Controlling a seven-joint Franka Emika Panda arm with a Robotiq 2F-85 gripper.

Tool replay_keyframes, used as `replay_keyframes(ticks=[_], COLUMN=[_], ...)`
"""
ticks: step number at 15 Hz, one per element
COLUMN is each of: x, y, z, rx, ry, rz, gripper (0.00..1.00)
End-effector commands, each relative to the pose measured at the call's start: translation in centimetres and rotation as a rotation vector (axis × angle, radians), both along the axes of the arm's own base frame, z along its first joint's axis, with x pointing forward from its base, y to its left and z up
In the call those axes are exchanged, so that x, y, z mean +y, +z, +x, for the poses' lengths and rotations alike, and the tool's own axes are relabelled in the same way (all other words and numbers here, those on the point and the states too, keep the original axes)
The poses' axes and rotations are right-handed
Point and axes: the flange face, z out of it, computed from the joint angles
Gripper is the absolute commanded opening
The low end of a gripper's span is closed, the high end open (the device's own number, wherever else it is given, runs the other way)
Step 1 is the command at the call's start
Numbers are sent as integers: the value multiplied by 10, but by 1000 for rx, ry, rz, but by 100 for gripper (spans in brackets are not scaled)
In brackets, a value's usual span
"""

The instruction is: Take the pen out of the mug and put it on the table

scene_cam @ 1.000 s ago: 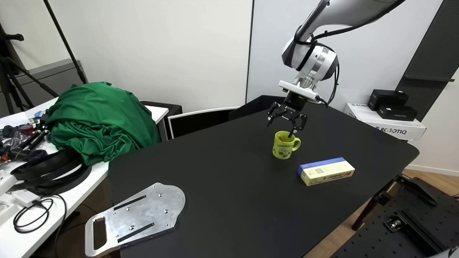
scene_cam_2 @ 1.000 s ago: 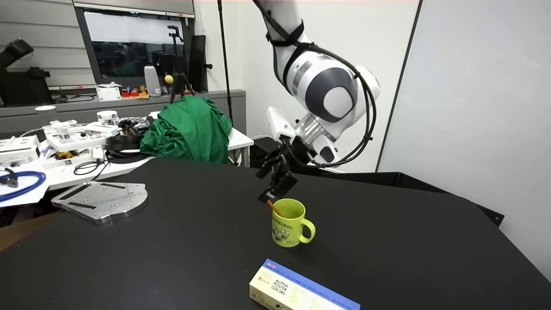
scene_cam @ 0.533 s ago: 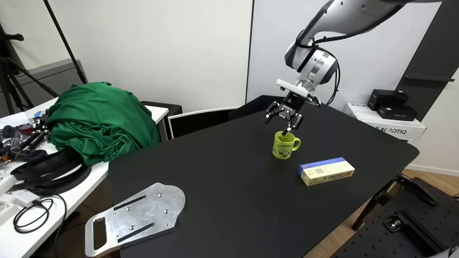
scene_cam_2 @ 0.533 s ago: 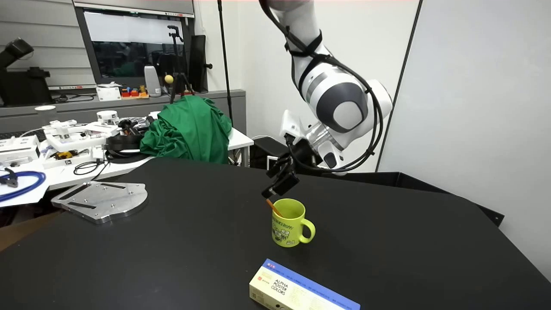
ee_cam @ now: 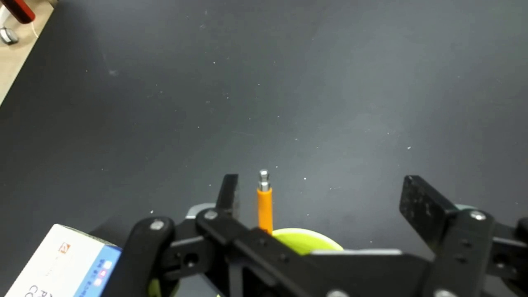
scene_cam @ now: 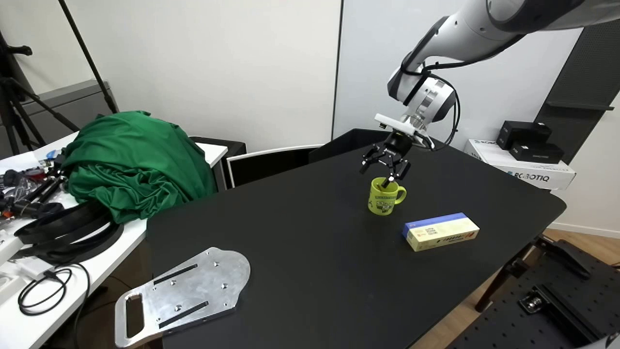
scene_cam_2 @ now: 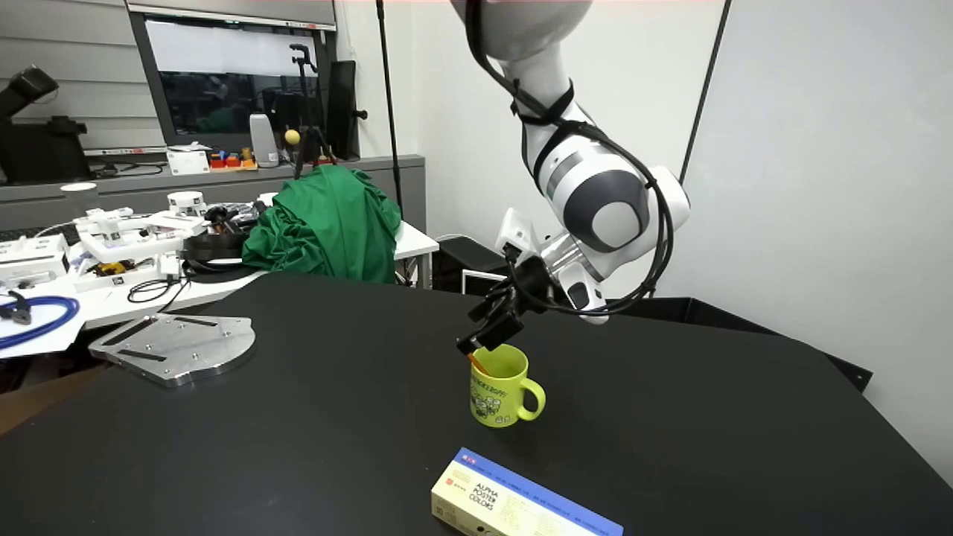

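Observation:
The lime yellow-green mug (scene_cam: 381, 203) stands upright on the black table (scene_cam: 300, 242), its handle to the right in both exterior views (scene_cam_2: 495, 398). An orange pen (ee_cam: 265, 208) with a metal tip leans in the mug and sticks out above its rim. It also shows in an exterior view (scene_cam_2: 479, 364), its top end partly covered by a finger. My gripper (ee_cam: 321, 181) is open just above the mug, tilted. In the wrist view the pen end stands between the fingers, close to the left finger and apart from the right. The mug (ee_cam: 305, 240) is mostly hidden there behind the gripper.
A flat yellow-and-blue box (scene_cam: 441, 232) lies close to the mug, at the lower left in the wrist view (ee_cam: 62, 264). A metal plate (scene_cam: 193, 286) lies at the table's end beside a cluttered white desk with green cloth (scene_cam: 140, 165).
My gripper has come slightly lower over the mug, near the pen's top. The arm behind it has swung down. Mug and box have not moved.

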Motion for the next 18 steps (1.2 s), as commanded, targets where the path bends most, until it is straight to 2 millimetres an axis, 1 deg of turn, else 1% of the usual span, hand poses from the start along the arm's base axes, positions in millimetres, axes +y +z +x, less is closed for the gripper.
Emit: replay_keyframes(ticks=[1,4,5,6,7,8,10,13,15,16,18], x=[-10,-13,-14,-14,-14,-13,-10,-7,-4,-2,4], y=[-3,-6,-8,-10,-11,-12,-14,-15,-15,-14,-12], z=[4,2,2,1,0,0,0,0,1,2,4], rx=[40,43,45,48,51,54,59,59,58,57,54], ry=[-40,-42,-40,-36,-34,-31,-27,-22,-15,-11,0], rz=[18,22,22,24,25,28,29,30,28,26,25], gripper=[100,100,75,73,67,58,45,23,11,3,0])
